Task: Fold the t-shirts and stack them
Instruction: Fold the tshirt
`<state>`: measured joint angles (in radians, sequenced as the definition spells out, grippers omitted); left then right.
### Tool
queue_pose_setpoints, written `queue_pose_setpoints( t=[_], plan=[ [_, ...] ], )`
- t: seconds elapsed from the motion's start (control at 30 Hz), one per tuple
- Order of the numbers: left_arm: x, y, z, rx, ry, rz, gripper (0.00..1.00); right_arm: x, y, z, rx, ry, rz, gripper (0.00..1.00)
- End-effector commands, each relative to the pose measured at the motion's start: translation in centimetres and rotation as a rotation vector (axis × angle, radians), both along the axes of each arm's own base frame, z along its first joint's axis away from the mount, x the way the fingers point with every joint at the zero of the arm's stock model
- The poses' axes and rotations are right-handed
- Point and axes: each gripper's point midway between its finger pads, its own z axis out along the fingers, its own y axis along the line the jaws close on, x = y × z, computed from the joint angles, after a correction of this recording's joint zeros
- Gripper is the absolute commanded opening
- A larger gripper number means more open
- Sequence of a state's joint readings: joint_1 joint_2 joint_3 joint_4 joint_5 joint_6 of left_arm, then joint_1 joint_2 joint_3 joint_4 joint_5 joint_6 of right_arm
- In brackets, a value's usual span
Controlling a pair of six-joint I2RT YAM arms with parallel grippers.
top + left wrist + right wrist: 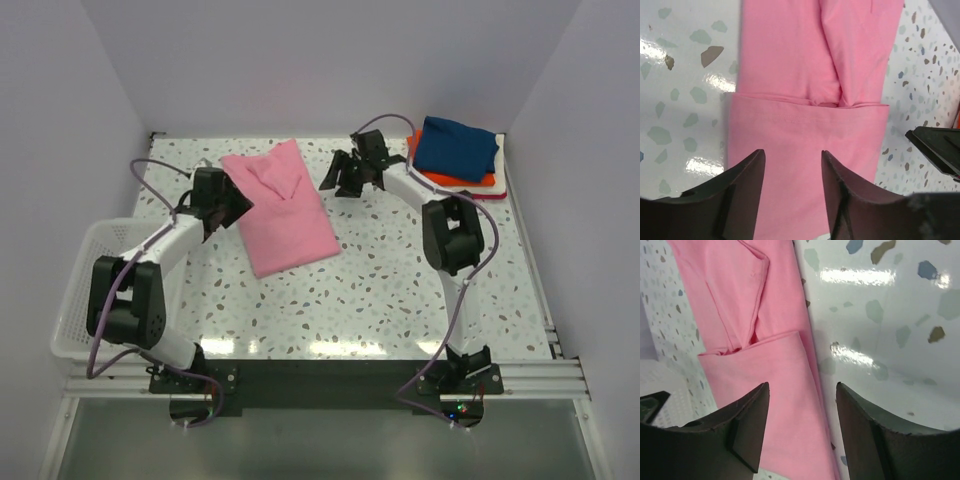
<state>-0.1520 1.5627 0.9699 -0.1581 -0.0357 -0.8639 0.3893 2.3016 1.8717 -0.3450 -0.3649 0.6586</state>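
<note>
A white bench (380, 280) flecked with grey and brown speckles, glossy enough to mirror the lights along its near edge. A light pink t-shirt (280, 205) lies flat on it, left of centre, folded into a long rectangle running from far to near at a slight angle. In the far right corner sits a pile of folded shirts: a navy blue shirt (455, 148) on top, an orange shirt (438, 178) beneath, and thin slivers of a white shirt (500, 172) and a red shirt (487, 194) at the bottom. A white wire basket (80, 290) sits at the near left edge, possibly partly off the bench.
</note>
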Motion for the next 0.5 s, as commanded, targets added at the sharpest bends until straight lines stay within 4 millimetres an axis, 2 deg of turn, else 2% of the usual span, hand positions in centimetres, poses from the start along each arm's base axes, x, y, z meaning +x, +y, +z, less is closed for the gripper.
queue_pose_setpoints(
  t=[0.0, 0.03, 0.07, 0.1, 0.13, 0.2, 0.23, 0.3, 0.33, 0.37, 0.47],
  plan=[
    [0.4, -1.4, 3.5, 0.006, -0.108, -0.059, 0.51, -0.7, -1.4, 6.6, -0.067, -0.162, -0.001, 0.6],
    [0.2, -1.9, 3.1, 0.006, -0.101, -0.067, 0.48, -1.5, -1.7, 5.8, -0.102, -0.151, 0.0, 0.6],
    [0.1, -2.4, 2.9, 0.007, -0.099, -0.079, 0.45, -2.4, -1.2, 6.5, -0.118, -0.171, 0.016, 0.6],
    [0.0, -3.5, 2.7, 0.005, -0.099, -0.1, 0.42, -2.7, -1.4, 6.1, -0.166, -0.183, 0.017, 0.6],
    [0.1, -4.1, 1.9, 0.006, -0.081, -0.105, 0.4, -4.0, -0.9, 5.8, -0.193, -0.185, 0.037, 0.59],
    [0.3, -5.7, 1.5, -0.006, -0.084, -0.139, 0.33, -4.8, -0.5, 5.1, -0.239, -0.199, 0.056, 0.59],
    [0.4, -6.3, 0.6, -0.006, -0.064, -0.152, 0.33, -5.1, -0.7, 4.4, -0.283, -0.199, 0.047, 0.59],
    [0.8, -7.8, 0.2, -0.01, -0.071, -0.181, 0.32, -6.3, 0.2, 3.0, -0.337, -0.19, 0.088, 0.59],
    [0.8, -8.3, -0.9, -0.011, -0.047, -0.189, 0.32, -6.8, 0.5, 2.3, -0.358, -0.185, 0.101, 0.58],
    [1.0, -8.6, -1.2, -0.014, -0.043, -0.196, 0.32, -7.2, 0.7, 1.7, -0.37, -0.179, 0.109, 0.58],
    [0.2, -9.8, -3.5, -0.016, 0.0, -0.221, 0.31, -8.1, 0.7, -0.4, -0.428, -0.161, 0.126, 0.58]
  ],
)
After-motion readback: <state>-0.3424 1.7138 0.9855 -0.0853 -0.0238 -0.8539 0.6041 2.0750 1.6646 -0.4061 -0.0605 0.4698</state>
